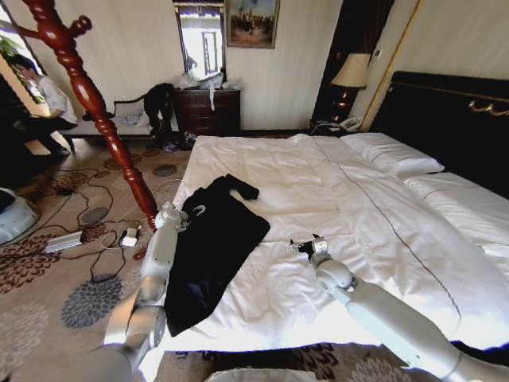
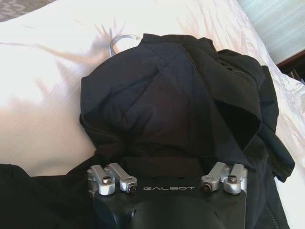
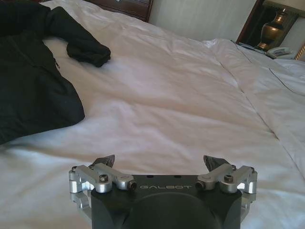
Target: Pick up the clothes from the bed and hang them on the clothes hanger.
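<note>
Clothes (image 1: 211,247) lie spread on bed (image 1: 334,207), lower centre-left of head frame, not yet lifted. Left pincer (image 1: 176,216) poised at garment's collar edge, mostly open, whether closing cannot tell. Right pincer (image 3: 162,164) released over bare duvet, waiting. Clothes hanger (image 1: 87,95) upper left, likely destination.

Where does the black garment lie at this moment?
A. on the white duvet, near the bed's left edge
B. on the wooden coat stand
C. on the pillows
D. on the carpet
A: the black garment is spread on the white duvet, beside the left pincer.
</note>
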Controlling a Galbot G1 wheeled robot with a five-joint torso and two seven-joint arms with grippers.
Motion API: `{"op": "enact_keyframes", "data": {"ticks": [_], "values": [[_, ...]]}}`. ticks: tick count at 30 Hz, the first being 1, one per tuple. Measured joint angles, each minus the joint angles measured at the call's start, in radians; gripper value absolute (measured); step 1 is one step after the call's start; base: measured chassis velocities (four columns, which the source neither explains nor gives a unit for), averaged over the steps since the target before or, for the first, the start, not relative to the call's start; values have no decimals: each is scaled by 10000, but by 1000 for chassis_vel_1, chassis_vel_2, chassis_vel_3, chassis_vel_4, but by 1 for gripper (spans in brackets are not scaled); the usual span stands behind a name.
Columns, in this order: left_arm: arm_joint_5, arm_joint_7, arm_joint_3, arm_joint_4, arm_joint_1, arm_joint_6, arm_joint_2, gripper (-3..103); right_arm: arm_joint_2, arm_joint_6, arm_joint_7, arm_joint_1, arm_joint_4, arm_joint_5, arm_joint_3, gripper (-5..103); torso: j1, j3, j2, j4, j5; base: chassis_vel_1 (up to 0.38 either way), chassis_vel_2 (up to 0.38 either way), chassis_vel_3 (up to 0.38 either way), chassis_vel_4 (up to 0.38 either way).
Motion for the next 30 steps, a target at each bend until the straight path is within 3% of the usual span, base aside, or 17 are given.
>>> {"op": "enact_keyframes", "data": {"ticks": [2,8,11,15,23,27,30], "values": [[13,103,3,74,-41,0,16,70,-1,0,1,-1,-1,5,1,100,0,0,0,0,-1,0,0,0,0],[9,251,82,111,-91,0,148,53,3,3,5,2,-10,12,1,100,0,0,0,-1,-2,0,0,0,0],[-6,371,98,113,-98,1,225,37,13,15,8,-7,-10,12,-1,100,0,0,0,0,-2,0,0,0,0],[-40,480,84,82,-92,0,257,28,5,23,13,-34,3,12,0,100,0,1,0,-2,-2,0,0,0,0],[-144,691,557,-535,211,2,799,26,-113,49,23,-125,77,3,106,100,1,0,0,-5,-3,0,0,0,0],[45,714,1212,-1214,370,5,1452,26,-123,62,26,-156,95,-7,143,100,1,0,0,-2,-5,0,0,0,0],[509,721,2078,-2060,419,5,2318,25,-77,75,27,-186,115,-35,171,100,0,-1,0,8,0,0,0,0,0]]}}
